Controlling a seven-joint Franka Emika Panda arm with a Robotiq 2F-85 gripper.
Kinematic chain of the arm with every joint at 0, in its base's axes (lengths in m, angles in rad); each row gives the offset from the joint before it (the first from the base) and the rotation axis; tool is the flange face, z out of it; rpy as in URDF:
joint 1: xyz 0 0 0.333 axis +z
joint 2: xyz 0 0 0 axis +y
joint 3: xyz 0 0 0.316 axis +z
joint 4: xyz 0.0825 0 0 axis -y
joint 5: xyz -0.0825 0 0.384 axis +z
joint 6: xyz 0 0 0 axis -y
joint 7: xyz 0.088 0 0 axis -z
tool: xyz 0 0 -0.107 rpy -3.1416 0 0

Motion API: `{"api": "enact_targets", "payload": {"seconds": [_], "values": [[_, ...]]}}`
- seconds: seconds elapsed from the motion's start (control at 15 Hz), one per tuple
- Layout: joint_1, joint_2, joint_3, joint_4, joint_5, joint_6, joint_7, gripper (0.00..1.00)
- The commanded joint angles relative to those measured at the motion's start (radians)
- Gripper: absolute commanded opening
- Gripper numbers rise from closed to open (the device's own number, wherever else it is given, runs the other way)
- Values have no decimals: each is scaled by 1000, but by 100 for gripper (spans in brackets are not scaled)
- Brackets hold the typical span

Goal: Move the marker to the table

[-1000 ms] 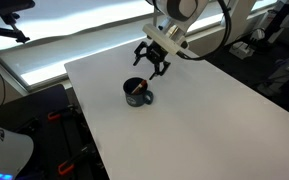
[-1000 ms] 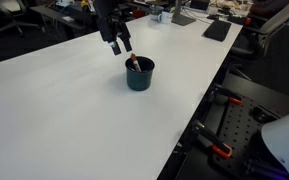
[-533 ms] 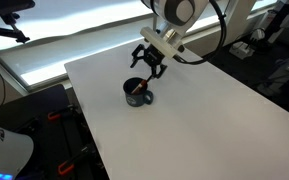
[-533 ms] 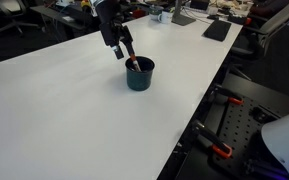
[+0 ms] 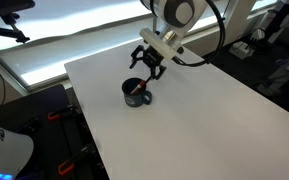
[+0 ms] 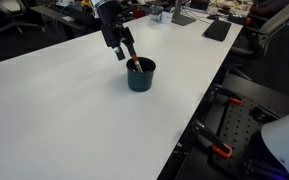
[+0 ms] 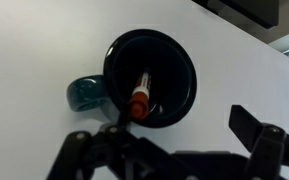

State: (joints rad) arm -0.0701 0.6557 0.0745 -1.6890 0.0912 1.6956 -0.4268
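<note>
- Gripper (image 7: 172, 152): released, jaws spread wide, nothing between them. Dark fingers (image 7: 256, 135) visible along the lower edge of the wrist view.
- Gripper position: suspended just above the mug's rim, on the far side of the mug in an exterior view (image 6: 123, 48); apart from the mug, a finger tip at the marker's upper end in both exterior views (image 5: 149, 68).
- Arm (image 5: 172, 14): white links descending from the upper part of the frame to the gripper.
- Marker (image 7: 141, 92): inside the mug, leaning against the inner wall, white body with a reddish-orange end. Orange tip just above the rim in an exterior view (image 6: 134, 64). Not in contact with the tabletop.
- Marker in the remaining exterior view (image 5: 136, 89): sticking up out of the mug's opening.
- Mug (image 7: 180, 72): dark blue-black, upright, handle (image 7: 84, 93) pointing left in the wrist view. Standing on the table in both exterior views (image 5: 138, 95) (image 6: 140, 77).
- Table (image 6: 64, 110): large, plain white, matte (image 5: 204, 120) (image 7: 44, 40); mug toward one end, near an edge.
</note>
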Motion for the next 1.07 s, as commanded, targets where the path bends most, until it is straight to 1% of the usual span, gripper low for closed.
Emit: {"api": "enact_targets", "payload": {"seconds": [0.0, 0.47, 0.87, 0.93, 1.0], "values": [[-4, -50, 3, -59, 9, 16, 23, 100], [-4, -113, -7, -139, 8, 27, 57, 100], [-7, -116, -7, -156, 15, 23, 57, 100], [-8, -114, -7, -156, 15, 22, 54, 94], [-8, -113, -7, -156, 15, 22, 55, 74]]}}
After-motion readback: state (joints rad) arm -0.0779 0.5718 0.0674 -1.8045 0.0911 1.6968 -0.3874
